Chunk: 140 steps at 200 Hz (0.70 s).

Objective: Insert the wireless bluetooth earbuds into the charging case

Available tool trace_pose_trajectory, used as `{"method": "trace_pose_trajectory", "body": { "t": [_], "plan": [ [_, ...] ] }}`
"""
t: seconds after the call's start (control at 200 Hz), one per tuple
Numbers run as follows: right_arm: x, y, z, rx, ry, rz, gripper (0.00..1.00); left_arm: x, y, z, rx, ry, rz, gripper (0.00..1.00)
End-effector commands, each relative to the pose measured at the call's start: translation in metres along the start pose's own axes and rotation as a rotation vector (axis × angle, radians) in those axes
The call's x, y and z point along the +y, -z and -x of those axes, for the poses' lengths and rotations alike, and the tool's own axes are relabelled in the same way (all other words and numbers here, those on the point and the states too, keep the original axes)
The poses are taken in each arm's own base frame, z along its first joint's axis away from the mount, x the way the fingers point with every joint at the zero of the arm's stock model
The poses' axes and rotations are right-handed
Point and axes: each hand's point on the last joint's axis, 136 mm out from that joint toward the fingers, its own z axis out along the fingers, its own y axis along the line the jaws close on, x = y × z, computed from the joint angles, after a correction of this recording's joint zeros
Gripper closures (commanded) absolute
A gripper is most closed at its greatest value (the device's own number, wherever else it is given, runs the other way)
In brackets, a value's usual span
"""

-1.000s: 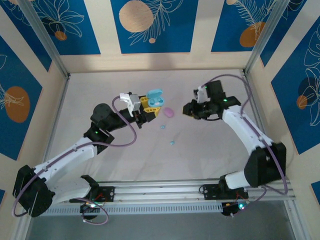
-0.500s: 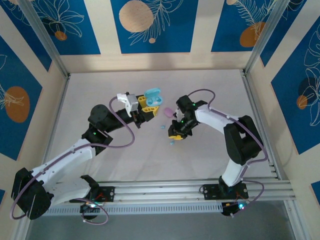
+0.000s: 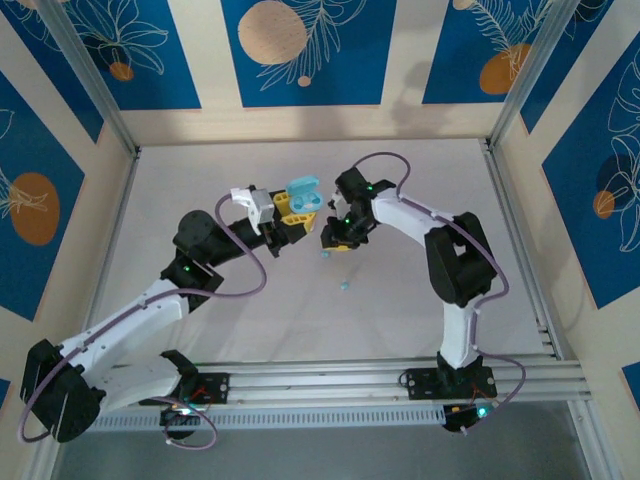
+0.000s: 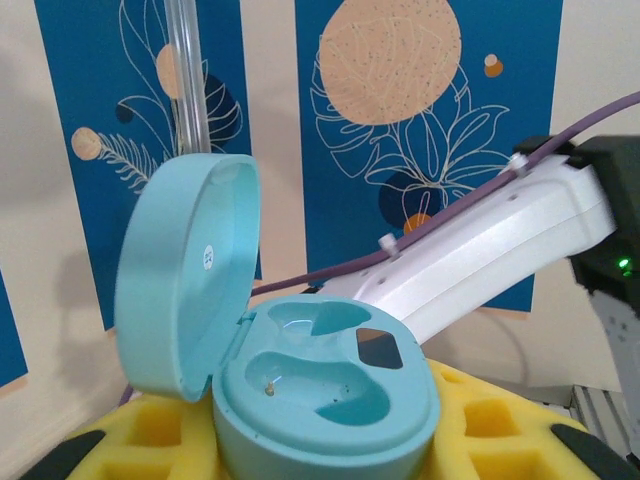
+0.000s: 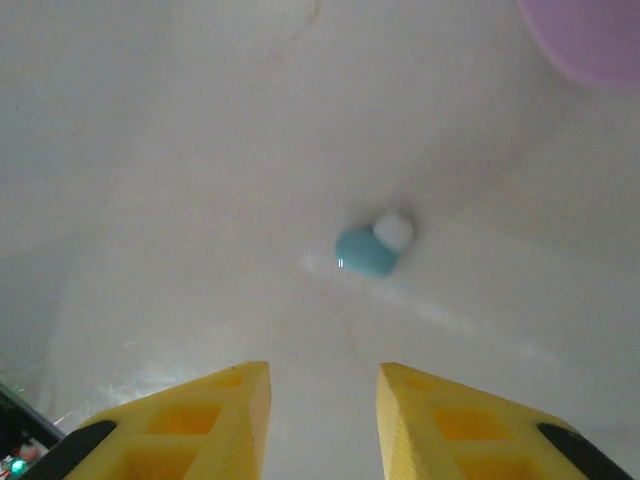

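The left gripper (image 3: pixel 292 213) is clamped on a light blue, pebble-shaped plastic charging case (image 3: pixel 305 196). It holds the case above the white tabletop (image 3: pixel 200 170), a little left of the middle. In the left wrist view the case (image 4: pixel 325 400) sits between the yellow foam pads (image 4: pixel 135 440) of this gripper and touches both. Its round lid (image 4: pixel 185 275) stands open at the left side, nearly upright. The two shaped hollows in the case body are empty, and a small dark rectangle (image 4: pixel 380 348) is beside the right hollow. Behind the case passes the white link of the right arm (image 4: pixel 500 245), with a purple cable (image 4: pixel 450 205) along it.

The right gripper (image 3: pixel 337 240) is far below the case, to its right, and points down at the table. In the right wrist view its two yellow fingers (image 5: pixel 225 410) stand apart, with only bare table between them. A little ahead of the fingertips lies a small light blue earbud with a white tip (image 5: pixel 370 250), on the table and not touched by the gripper. At the upper right corner of this view is part of a pink rounded object (image 5: pixel 590 40); I cannot tell what it is.

From above, one tiny light blue bud (image 3: pixel 324 254) lies close to the right gripper. Another light blue bud (image 3: pixel 344 286) lies nearer to the arm bases, apart from both grippers.
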Motion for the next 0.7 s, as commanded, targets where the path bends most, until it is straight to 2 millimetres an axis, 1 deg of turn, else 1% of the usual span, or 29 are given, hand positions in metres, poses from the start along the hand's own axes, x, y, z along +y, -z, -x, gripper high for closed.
{"method": "trace_pose_trajectory", "body": {
  "t": [0.0,0.17,0.35,0.475,0.57,0.695],
  "plan": [
    [0.006,-0.007,0.012,0.015,0.073,0.02,0.65,-0.003,0.004,0.01,-0.025,-0.028,0.01,0.68],
    [0.01,-0.023,0.026,0.042,0.1,0.039,0.64,-0.003,0.005,0.009,-0.021,-0.026,0.009,0.68],
    [0.01,-0.039,0.031,0.07,0.129,0.044,0.63,-0.003,0.006,0.007,-0.015,-0.023,0.014,0.68],
    [0.006,-0.048,0.027,0.105,0.139,0.031,0.63,-0.003,0.007,0.007,-0.014,-0.023,0.015,0.68],
    [0.004,-0.049,0.022,0.116,0.141,0.025,0.63,-0.003,0.007,0.008,-0.013,-0.025,0.018,0.68],
    [0.004,-0.044,0.014,0.126,0.142,0.025,0.64,-0.003,0.007,0.006,-0.006,-0.025,0.021,0.67]
  ]
}}
